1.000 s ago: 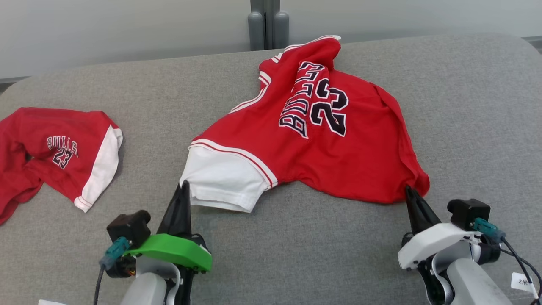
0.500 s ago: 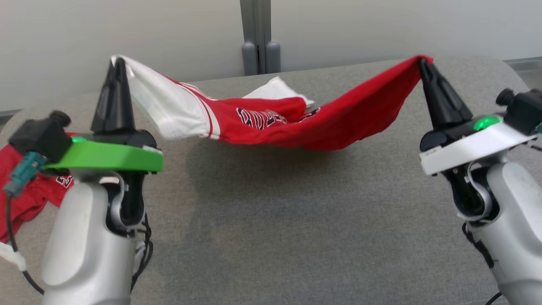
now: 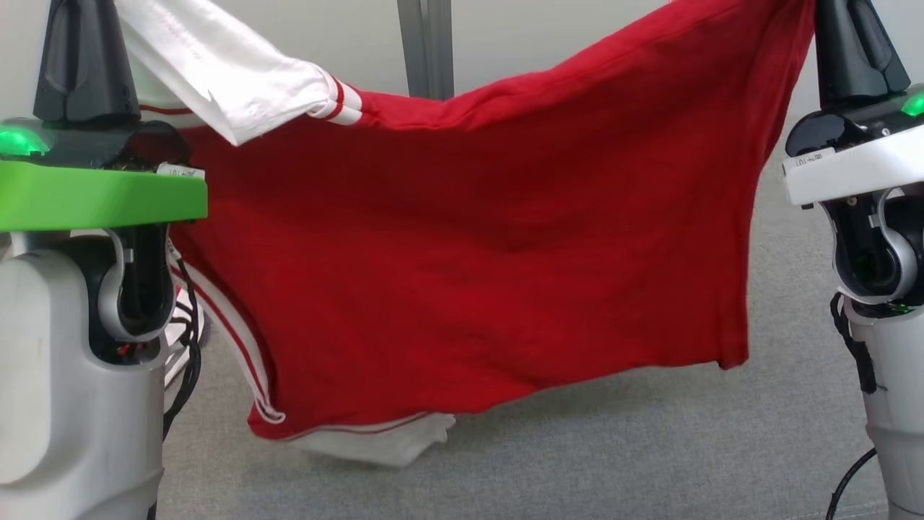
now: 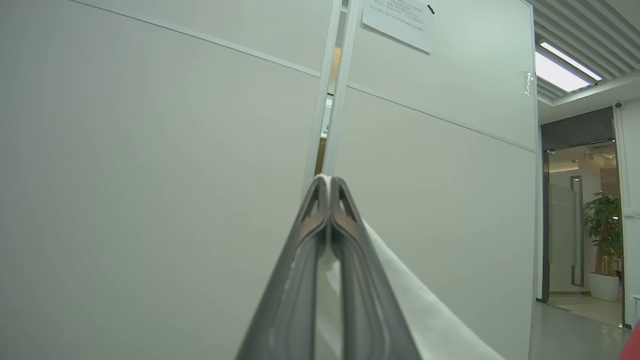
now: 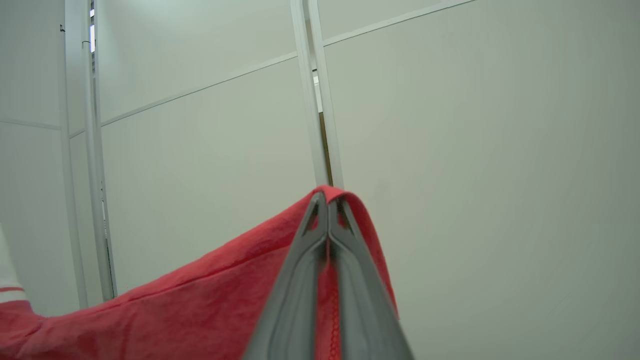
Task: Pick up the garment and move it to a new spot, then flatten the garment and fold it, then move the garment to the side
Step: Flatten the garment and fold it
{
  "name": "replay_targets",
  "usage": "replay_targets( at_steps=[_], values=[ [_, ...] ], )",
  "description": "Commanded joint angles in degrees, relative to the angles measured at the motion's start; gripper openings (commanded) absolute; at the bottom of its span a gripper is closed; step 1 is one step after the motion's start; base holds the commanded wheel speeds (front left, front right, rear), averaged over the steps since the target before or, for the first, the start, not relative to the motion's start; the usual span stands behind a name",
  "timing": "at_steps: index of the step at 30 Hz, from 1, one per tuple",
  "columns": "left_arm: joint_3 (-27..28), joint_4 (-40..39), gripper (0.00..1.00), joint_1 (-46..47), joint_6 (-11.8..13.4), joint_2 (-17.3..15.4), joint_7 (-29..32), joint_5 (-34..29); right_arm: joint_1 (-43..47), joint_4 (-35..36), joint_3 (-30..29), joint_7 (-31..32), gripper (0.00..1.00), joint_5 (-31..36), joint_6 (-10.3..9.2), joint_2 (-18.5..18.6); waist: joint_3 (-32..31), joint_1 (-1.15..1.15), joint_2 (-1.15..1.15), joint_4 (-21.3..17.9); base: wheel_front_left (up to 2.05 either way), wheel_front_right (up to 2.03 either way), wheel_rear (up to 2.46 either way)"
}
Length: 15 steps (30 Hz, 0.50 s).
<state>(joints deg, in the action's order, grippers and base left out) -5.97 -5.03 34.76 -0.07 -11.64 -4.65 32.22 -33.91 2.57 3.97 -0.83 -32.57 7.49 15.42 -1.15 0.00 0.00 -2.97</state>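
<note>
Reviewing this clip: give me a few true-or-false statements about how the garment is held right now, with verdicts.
1. The left gripper is shut on the white sleeve of the jersey. True.
2. The right gripper is open, clear of the cloth. False: it is shut on the jersey's red edge.
3. The jersey lies spread flat. False: it hangs stretched between the two grippers, over the grey surface.
4. No lettering shows on the side facing the head camera. True.
</note>
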Motion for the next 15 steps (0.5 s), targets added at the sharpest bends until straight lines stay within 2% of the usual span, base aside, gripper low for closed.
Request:
replay_targets(
  at_steps=[1, 4, 8, 12, 15],
  values=[
    [-0.24, -1.11, 0.0, -0.12, 0.33, -0.74, 0.85, -0.18, 1.42, 1.41, -0.74, 1.7, 0.0, 2.12, 0.0, -0.52, 0.31, 0.0, 0.0, -0.05, 0.0, 0.0, 0.0],
    [-0.83, -2.4, 0.0, 0.25, 0.62, -1.69, 2.96, -0.64, 2.06, 4.13, -1.68, 4.93, 0.0, 4.93, 0.0, -2.13, 1.68, 0.0, 0.0, -0.29, 0.0, 0.0, 0.0],
    [-2.11, -1.74, 0.0, 3.52, 0.07, -3.38, 6.3, -1.64, -0.51, 4.98, -2.47, 8.16, 0.0, 7.36, 0.0, -2.55, 6.48, 0.0, 0.0, -0.71, 0.0, 0.0, 0.0],
    [-3.13, 2.08, 0.0, 11.3, -1.68, -6.2, 8.85, -3.54, -8.1, 0.93, -1.72, 8.62, 0.0, 9.46, 0.0, -0.22, 15.29, 0.0, 0.0, -1.21, 0.0, 0.0, 0.0],
    [-4.65, 8.2, 0.0, 20.03, -3.82, -7.98, 9.17, -5.62, -16.75, -5.41, 0.35, 6.35, 0.0, 11.38, 0.0, 2.13, 22.19, 0.0, 0.0, -1.23, 0.0, 0.0, 0.0]
  ],
)
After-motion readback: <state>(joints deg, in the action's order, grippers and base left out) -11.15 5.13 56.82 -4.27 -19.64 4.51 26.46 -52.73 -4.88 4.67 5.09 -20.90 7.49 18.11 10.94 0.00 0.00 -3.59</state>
